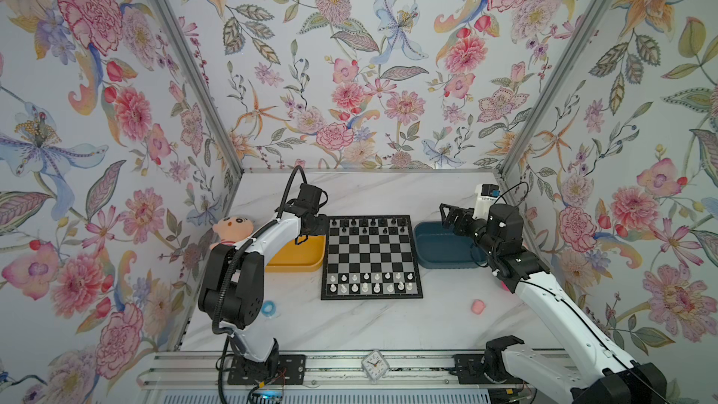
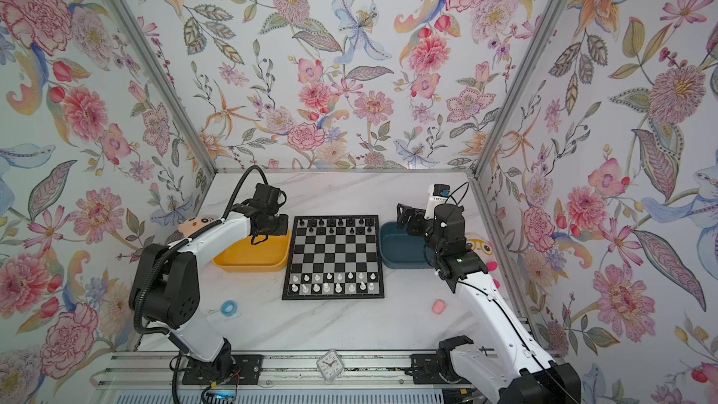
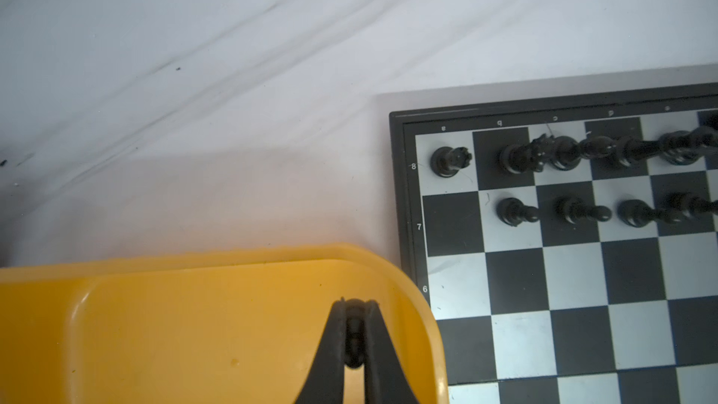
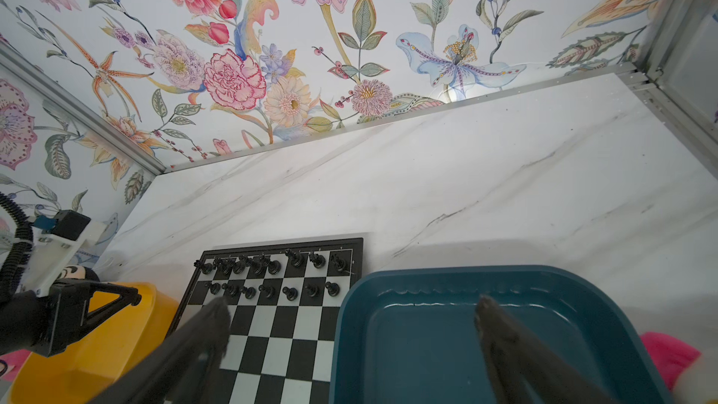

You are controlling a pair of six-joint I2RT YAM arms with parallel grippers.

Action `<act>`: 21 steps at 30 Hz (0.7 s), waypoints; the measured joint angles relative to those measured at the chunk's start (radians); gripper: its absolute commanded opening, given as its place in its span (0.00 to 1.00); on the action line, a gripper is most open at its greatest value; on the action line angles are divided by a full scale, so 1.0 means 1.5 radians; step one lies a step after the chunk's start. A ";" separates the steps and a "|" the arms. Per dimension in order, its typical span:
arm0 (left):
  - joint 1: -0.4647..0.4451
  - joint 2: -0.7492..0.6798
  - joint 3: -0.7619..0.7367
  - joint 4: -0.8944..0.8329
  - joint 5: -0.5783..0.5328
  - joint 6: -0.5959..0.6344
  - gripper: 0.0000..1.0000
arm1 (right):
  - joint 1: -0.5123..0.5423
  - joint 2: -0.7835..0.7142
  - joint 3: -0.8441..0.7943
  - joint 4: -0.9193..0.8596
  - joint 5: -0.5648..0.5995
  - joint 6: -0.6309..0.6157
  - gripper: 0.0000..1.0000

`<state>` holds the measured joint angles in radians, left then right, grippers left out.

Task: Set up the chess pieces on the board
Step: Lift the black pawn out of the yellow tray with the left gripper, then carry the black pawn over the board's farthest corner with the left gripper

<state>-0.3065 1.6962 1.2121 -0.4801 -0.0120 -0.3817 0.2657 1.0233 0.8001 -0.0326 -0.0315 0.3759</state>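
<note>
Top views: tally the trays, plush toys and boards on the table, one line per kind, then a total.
Trays: 2 (yellow tray, blue tray)
Plush toys: 2 (plush boy, plush with glasses)
Board: 1
Total: 5

One board (image 1: 371,254), thirty-two chess pieces (image 1: 376,288), two trays (image 1: 307,256), two plush toys (image 2: 194,223).
Sixteen white chess pieces (image 1: 365,287) fill the board's two lower rows in both top views. Fifteen black chess pieces (image 3: 450,161) stand in its two upper rows, as far as the crowding lets them be counted. One more black piece (image 3: 353,334) is pinched in the left gripper (image 3: 353,305). One yellow tray, one dark blue tray (image 1: 439,250), one clock (image 1: 375,365), one pink lump (image 1: 478,306), one blue ring (image 1: 268,308).
</note>
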 measured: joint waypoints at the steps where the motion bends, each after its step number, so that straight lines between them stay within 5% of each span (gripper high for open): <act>1: -0.002 -0.006 0.001 -0.003 -0.002 0.000 0.02 | 0.000 0.000 0.000 0.000 -0.004 0.000 0.99; 21: -0.102 -0.049 0.040 -0.028 -0.020 -0.014 0.01 | -0.001 -0.019 -0.015 0.001 -0.028 0.002 0.99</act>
<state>-0.4595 1.6230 1.2728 -0.5224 -0.0414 -0.4026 0.2638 0.9951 0.7780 -0.0315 -0.0734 0.3790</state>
